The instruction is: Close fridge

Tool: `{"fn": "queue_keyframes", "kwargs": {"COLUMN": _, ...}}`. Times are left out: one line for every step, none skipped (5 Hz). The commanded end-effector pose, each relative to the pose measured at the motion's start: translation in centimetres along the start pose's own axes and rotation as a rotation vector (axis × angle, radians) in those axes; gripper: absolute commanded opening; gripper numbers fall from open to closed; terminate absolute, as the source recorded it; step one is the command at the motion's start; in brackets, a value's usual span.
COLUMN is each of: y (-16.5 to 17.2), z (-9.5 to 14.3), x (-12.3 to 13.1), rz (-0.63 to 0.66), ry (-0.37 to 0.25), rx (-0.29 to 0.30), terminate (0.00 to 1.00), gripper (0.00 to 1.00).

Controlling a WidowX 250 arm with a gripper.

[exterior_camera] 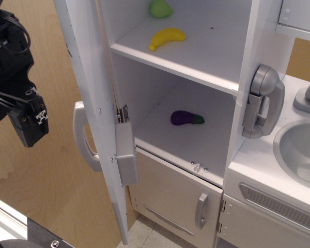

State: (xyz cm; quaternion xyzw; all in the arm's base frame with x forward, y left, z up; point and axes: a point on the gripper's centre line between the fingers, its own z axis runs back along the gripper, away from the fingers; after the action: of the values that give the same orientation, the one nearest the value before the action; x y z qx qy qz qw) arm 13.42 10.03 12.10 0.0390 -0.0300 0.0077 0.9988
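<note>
Observation view: we are recording the fridge (196, 77) standing open, filling the frame's centre from 12 to 6 o'clock, its door (93, 103) swung out edge-on toward us. We are seeing a yellow banana (167, 38) and a green item (160, 9) lying on the upper shelf and a purple eggplant (186, 118) on the lower. The hand (26, 121) is hanging at 9 o'clock, apart from the door; we cannot tell its opening. A grey sink (302, 150) is sitting at 3 o'clock.

Black arm (10, 67) with looping black cables.
</note>
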Motion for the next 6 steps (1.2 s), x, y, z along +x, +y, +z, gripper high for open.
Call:
{"fn": "queue_keyframes", "kwargs": {"y": 0.0, "z": 0.0, "x": 0.0, "rz": 0.0, "ry": 0.0, "rx": 0.0, "terminate": 0.0, "gripper": 1.0}}
{"fn": "queue_keyframes", "kwargs": {"y": 0.9, "z": 0.9, "x": 2.5, "rz": -0.004, "ry": -0.037, "rx": -0.022, "terminate": 0.0, "gripper": 1.0}}
{"fn": "queue_keyframes", "kwargs": {"y": 0.8, "z": 1.0, "x": 4.0, "rz": 0.015, "ry": -0.079, "rx": -0.002, "terminate": 0.0, "gripper": 1.0}}
{"fn": "queue_keyframes", "kwargs": {"y": 1.3, "z": 1.5, "x": 5.6, "rz": 0.017, "ry": -0.104, "rx": 0.017, "terminate": 0.0, "gripper": 1.0}}
{"fn": "queue_keyframes", "kwargs": {"y": 0.7, "z": 1.1, "x": 6.6, "rz": -0.01, "ry": -0.111, "rx": 0.035, "terminate": 0.0, "gripper": 1.0}}
{"fn": "queue_keyframes", "kwargs": {"y": -0.9, "z": 0.2, "x": 7.5, "rz": -0.026, "ry": -0.104, "rx": 0.034, "terminate": 0.0, "gripper": 1.0}}
